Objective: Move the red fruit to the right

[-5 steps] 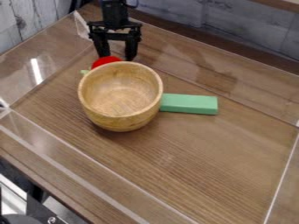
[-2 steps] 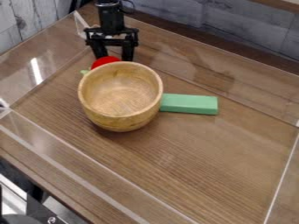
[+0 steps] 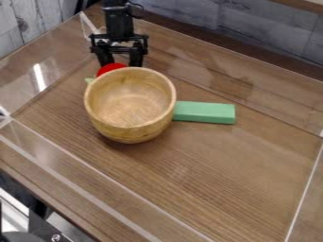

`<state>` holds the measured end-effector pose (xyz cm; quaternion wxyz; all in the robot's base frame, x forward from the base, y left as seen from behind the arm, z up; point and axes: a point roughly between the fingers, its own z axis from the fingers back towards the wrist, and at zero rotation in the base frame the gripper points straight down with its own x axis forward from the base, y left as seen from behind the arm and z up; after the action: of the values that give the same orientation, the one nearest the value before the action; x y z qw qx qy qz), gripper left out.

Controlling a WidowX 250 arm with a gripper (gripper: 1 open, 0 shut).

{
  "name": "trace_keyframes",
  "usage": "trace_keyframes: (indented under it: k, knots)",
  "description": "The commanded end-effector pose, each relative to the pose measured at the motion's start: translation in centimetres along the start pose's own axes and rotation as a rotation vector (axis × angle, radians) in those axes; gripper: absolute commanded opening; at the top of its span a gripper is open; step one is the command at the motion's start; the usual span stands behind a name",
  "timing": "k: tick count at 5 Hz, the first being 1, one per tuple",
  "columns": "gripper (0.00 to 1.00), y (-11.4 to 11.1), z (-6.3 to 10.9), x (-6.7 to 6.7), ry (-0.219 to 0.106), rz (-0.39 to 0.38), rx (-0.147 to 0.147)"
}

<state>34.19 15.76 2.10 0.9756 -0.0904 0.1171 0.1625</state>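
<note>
The red fruit (image 3: 111,68) is a small glossy red shape lying on the wooden table just behind the left rim of the wooden bowl (image 3: 128,103), which hides its lower part. My black gripper (image 3: 119,57) hangs right above the fruit with its two fingers spread open, one finger (image 3: 100,53) to the left and the other to the right of the fruit's top. The fingertips are level with the fruit's upper part. Nothing is held.
A flat green rectangular block (image 3: 205,113) lies to the right of the bowl, touching it. Clear plastic walls (image 3: 303,189) surround the table on all sides. A dark panelled wall stands behind.
My gripper has moved slightly to the left, staying right over the red fruit. Its fingers stay open. The fruit has shifted slightly to the left and front; bowl and block have not moved.
</note>
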Motion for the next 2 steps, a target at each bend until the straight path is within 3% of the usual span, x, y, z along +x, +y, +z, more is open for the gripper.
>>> trace_keyframes:
  k: [1,2]
  knots:
    - [0.0,0.17,0.94,-0.11,-0.026,-0.007,-0.005]
    - [0.0,-0.29,0.7,0.47,-0.029,0.039,-0.024]
